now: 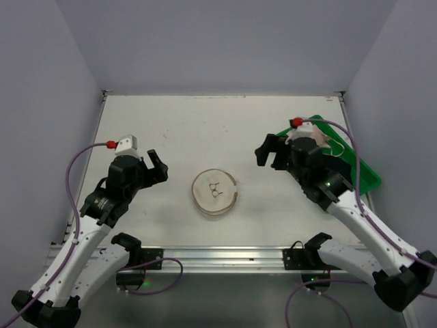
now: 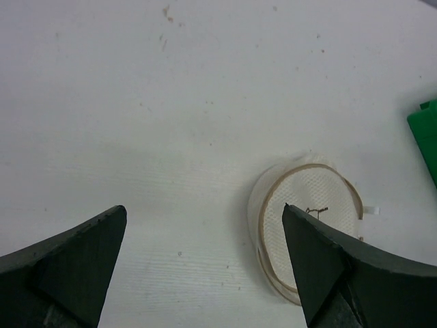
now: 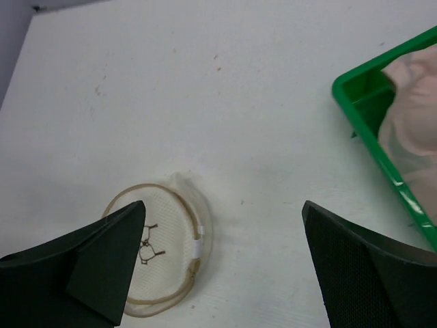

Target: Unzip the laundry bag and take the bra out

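The laundry bag lies flat mid-table, a round cream case with a tan rim and a small bra outline on its face. It also shows in the left wrist view and the right wrist view. I cannot tell whether its zip is open. A pale pink soft garment, which looks like the bra, lies in the green tray; in the top view the bra is partly hidden by my right arm. My left gripper is open and empty, left of the bag. My right gripper is open and empty, right of it.
The green plastic tray stands at the table's right edge, behind my right arm; its rim shows in the right wrist view and a corner in the left wrist view. Grey walls close in the table on three sides.
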Motion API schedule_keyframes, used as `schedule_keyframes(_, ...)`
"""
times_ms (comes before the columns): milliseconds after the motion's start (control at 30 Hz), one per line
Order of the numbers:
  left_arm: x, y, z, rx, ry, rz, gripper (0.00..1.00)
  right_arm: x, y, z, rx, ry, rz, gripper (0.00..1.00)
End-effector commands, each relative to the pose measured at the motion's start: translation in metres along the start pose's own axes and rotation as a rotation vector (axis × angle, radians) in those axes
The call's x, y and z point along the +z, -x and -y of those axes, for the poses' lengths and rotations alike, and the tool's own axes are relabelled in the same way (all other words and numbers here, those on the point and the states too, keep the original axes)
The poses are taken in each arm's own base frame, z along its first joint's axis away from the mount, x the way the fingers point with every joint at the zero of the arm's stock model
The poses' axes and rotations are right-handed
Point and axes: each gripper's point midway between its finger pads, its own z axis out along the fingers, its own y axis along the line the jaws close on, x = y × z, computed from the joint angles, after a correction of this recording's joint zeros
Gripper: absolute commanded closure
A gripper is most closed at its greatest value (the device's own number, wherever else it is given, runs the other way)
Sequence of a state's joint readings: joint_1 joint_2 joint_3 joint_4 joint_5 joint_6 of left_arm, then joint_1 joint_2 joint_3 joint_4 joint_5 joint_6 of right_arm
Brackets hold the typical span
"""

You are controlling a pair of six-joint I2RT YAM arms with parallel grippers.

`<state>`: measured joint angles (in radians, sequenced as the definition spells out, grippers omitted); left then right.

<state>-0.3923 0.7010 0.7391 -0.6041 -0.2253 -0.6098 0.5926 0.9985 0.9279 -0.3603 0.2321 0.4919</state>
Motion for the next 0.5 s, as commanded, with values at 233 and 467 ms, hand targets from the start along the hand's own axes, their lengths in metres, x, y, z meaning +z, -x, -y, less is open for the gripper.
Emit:
schedule_keyframes(233, -0.09, 0.083, -0.022, 0.023, 0.064, 0.325, 0.0, -0.14, 0.052, 0.078, 0.011, -0.157, 0.4, 0.01)
schedule_keyframes(467, -0.15, 0.115, -0.041, 0.05, 0.097, 0.505, 0.0, -0.193, 0.053, 0.1, -0.025, -0.153, 0.534, 0.01)
